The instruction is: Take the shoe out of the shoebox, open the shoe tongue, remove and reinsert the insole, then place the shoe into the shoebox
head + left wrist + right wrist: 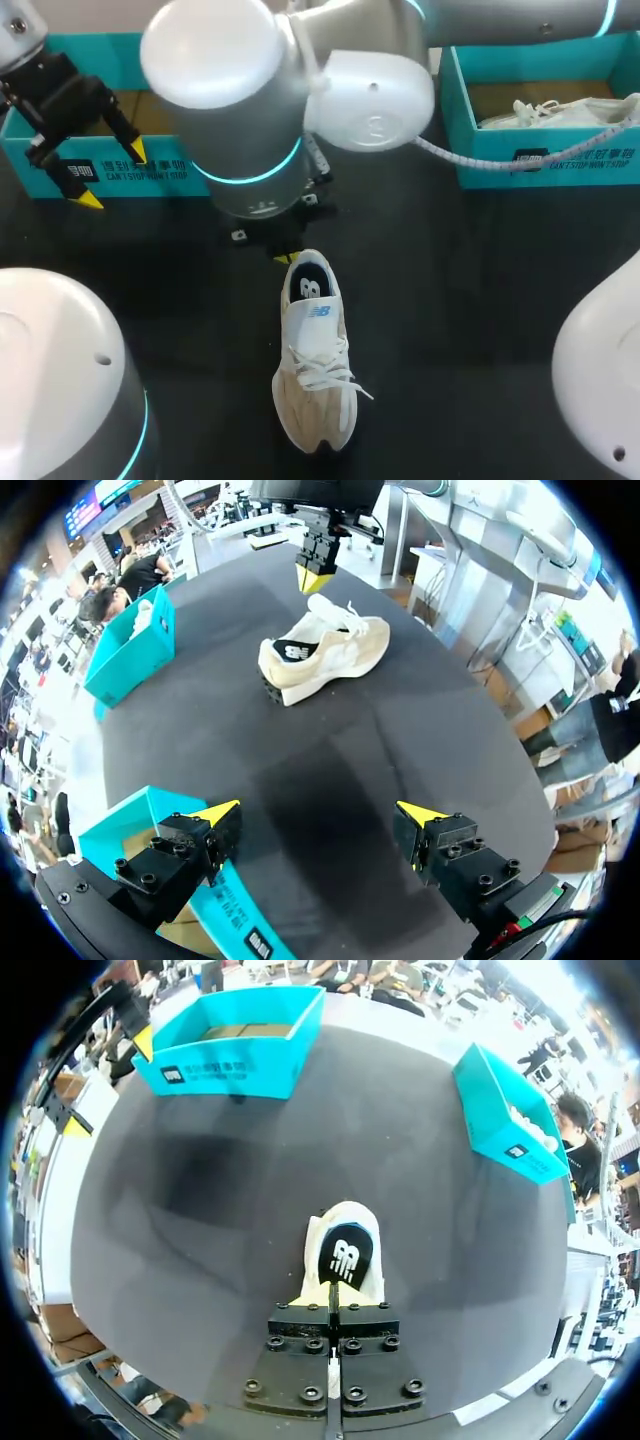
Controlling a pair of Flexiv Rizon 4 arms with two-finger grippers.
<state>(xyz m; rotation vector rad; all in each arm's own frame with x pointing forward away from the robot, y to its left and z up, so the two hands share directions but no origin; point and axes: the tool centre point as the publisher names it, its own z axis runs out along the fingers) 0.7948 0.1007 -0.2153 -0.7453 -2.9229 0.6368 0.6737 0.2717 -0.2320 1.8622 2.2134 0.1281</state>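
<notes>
A beige shoe (315,350) sits on the black table (480,300), out of its box. Its heel is just under and ahead of the right claw (315,578), whose fingers are pressed together on nothing, while the left claw (112,175) hangs released over the front wall of the teal shoebox (150,172). With the dark insole (345,1252) seated inside, the tongue-and-insole step seems in hand, and the next move likely calls for spreading the right fingers and lowering them to pinch. The insole bears a white logo and the box front carries white print.
</notes>
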